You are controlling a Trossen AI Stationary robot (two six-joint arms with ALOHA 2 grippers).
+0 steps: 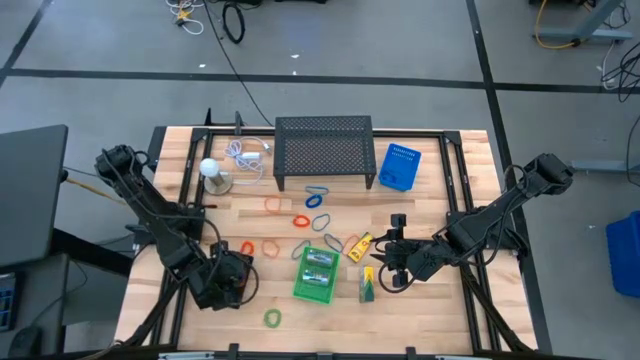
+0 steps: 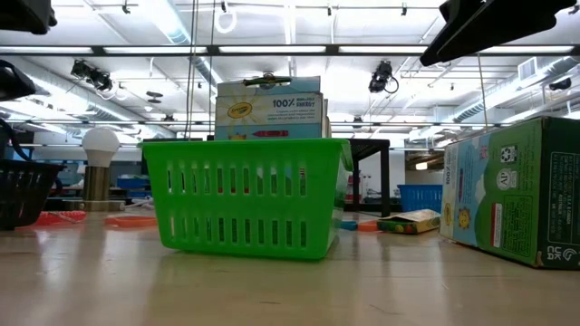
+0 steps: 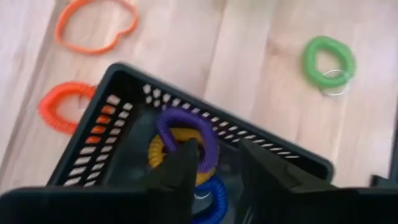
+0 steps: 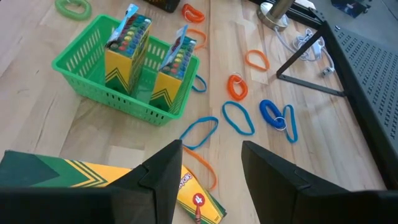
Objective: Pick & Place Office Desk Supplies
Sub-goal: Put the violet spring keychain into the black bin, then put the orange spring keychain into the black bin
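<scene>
My left gripper (image 1: 228, 280) (image 3: 214, 165) stands open, pointing steeply down into a black basket (image 3: 217, 118) near the table's front left. Purple (image 3: 199, 127), yellow (image 3: 155, 152) and blue (image 3: 208, 193) coil loops lie in it; whether a fingertip touches the purple one I cannot tell. My right gripper (image 1: 385, 268) (image 4: 211, 168) hangs open above the table, beside a lying yellow crayon box (image 4: 93, 171). A green basket (image 1: 318, 275) (image 4: 81, 81) holds two upright crayon boxes (image 4: 127, 43). Loops (image 1: 272, 246) lie scattered on the wood.
A black mesh shelf (image 1: 323, 150), a blue basket (image 1: 400, 167), a white ball on a stand (image 1: 208, 168) and a white cable (image 1: 248, 155) stand along the far edge. Another crayon box (image 1: 358, 245) lies right of the green basket. A green coil (image 1: 272, 318) lies near the front edge.
</scene>
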